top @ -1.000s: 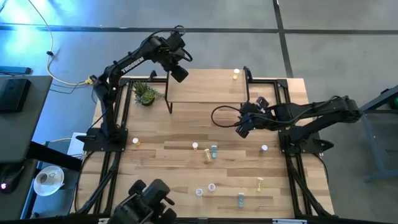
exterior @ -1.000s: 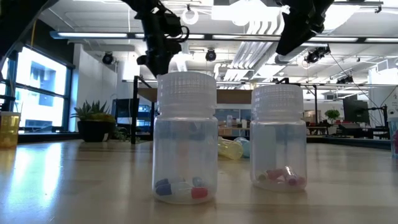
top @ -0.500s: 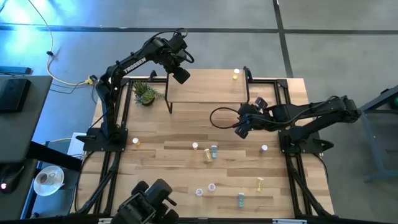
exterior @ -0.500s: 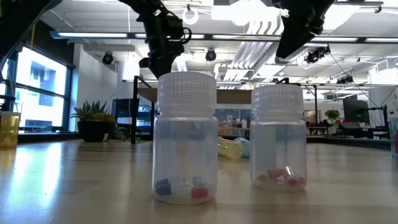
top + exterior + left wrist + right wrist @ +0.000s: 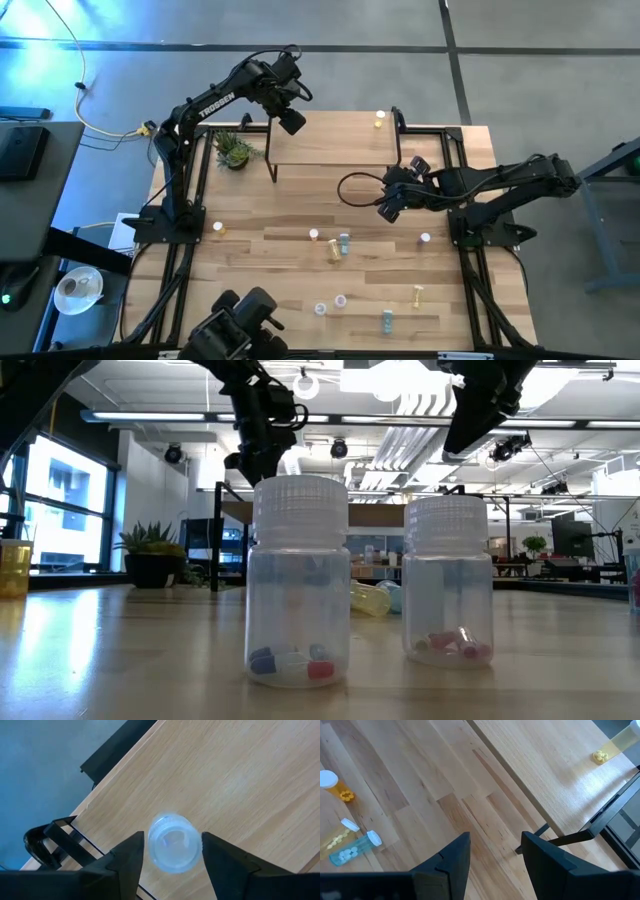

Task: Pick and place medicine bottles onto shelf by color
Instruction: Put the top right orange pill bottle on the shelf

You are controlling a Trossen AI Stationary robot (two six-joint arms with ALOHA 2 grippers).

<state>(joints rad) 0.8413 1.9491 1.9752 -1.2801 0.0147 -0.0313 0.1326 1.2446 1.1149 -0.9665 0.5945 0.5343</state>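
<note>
— Anything move just now?
— Hardly. The small clear white-capped bottle (image 5: 172, 842) stands at the left end of the low light-wood shelf (image 5: 330, 150), with the left gripper (image 5: 288, 120) straddling it as half a second ago. Clamped or let go, I cannot tell, so that placing looks unfinished
— The count?
— One yellow-filled bottle (image 5: 379, 122) on the shelf's right end and nine loose on the wood-plank tabletop (image 5: 260, 260). The right gripper (image 5: 492, 845) hangs spread and empty near the shelf

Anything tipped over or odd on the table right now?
Yes: mid-table a yellow bottle and a teal bottle lie on their sides, touching. The left gripper is open around a clear bottle standing on the shelf.
</note>
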